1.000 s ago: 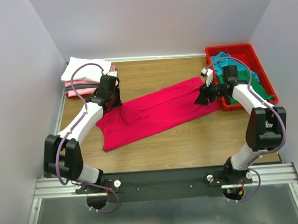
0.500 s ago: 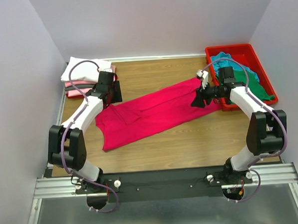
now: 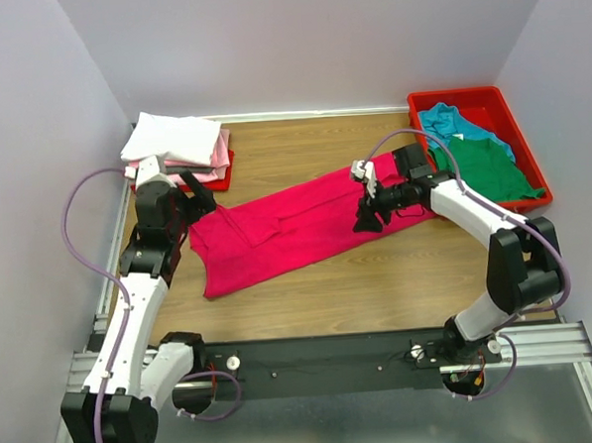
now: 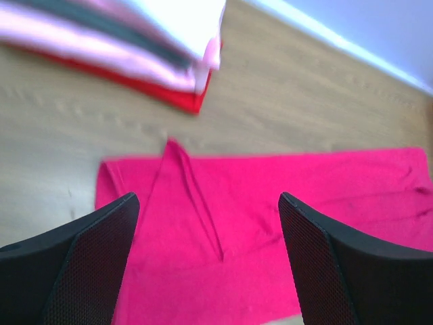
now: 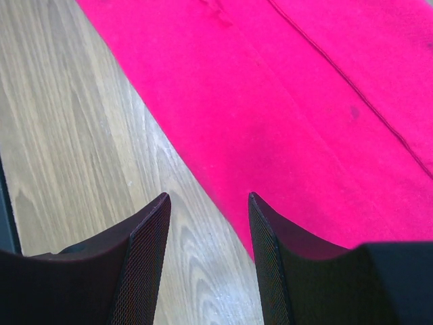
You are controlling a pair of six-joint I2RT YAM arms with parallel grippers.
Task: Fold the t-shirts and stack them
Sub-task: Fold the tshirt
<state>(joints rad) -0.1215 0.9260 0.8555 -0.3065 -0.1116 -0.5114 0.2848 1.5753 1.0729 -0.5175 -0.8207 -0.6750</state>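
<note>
A crimson-pink t-shirt [image 3: 296, 226] lies spread flat in a long slanted band across the wooden table, with a raised crease near its left end [image 4: 203, 217]. My left gripper [image 3: 199, 198] hovers just off that left end, jaws wide open and empty [image 4: 208, 198]. Over the shirt's near edge, towards its right end, my right gripper [image 3: 365, 220] is open too; only bare wood and the hem [image 5: 230, 203] show between its fingers [image 5: 208, 196]. Folded t-shirts [image 3: 173, 141], white on top of pink and grey, form a stack at the far left [image 4: 135, 40].
The folded stack rests on a red tray [image 3: 224, 176]. A second red tray [image 3: 468, 97] at the far right holds a teal shirt [image 3: 448, 120] and a green shirt [image 3: 487, 167]. Walls close in the table on three sides.
My left gripper has opened, let go of the shirt's left end and drawn back to the left. The right gripper has slid left along the shirt's near edge.
</note>
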